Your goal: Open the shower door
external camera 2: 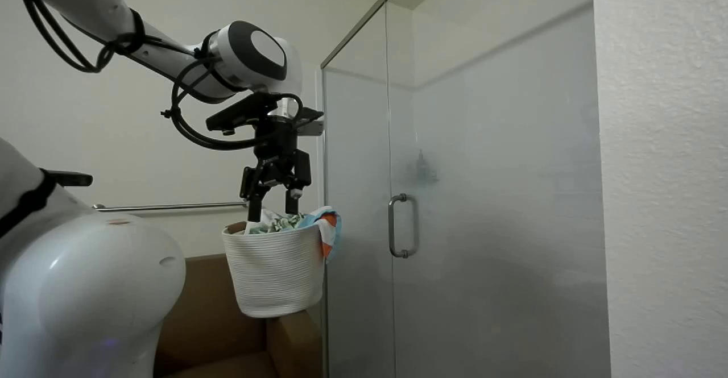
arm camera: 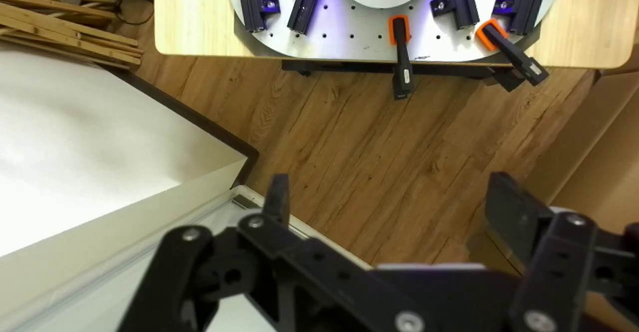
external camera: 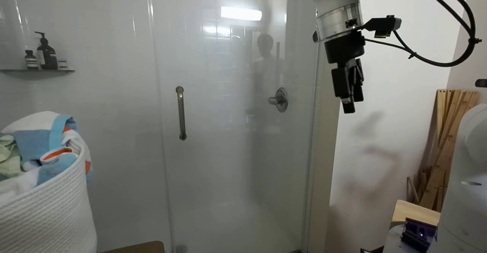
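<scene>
Plank floor point(arm camera: 369, 162), visible in the wrist view alone, lies below the spread gripper point(external camera 2: 273, 209); the shower door point(external camera: 224, 158) seems closed.

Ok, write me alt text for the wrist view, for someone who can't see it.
An open, empty gripper hangs above a wooden floor. Along the top, two clamps sit at the edge of a metal plate on a pale tabletop; wooden slats show at upper left.
</scene>
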Tool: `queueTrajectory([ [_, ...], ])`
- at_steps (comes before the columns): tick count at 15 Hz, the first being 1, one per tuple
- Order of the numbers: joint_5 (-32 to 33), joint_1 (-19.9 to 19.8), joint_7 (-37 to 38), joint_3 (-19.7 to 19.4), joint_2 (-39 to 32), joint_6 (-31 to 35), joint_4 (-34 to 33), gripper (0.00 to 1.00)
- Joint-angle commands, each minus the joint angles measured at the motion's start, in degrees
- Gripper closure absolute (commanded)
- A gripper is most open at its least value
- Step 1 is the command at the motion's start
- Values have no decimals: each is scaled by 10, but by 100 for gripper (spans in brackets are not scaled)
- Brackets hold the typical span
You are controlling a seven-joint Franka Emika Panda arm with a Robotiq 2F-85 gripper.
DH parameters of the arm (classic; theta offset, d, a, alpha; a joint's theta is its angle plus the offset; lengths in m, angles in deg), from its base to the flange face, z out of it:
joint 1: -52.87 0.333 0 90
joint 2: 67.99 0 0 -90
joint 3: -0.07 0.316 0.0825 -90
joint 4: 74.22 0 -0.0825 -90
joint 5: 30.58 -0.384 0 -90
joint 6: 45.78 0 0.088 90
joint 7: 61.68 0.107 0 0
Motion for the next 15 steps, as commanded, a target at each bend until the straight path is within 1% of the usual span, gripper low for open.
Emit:
queueTrajectory([
  [1,5,13,7,-9,-2,-1,-1,0],
  [12,5,13,7,-9,-2,-1,-1,0],
  [15,28,11,-19,-25,-4,19,2,0],
])
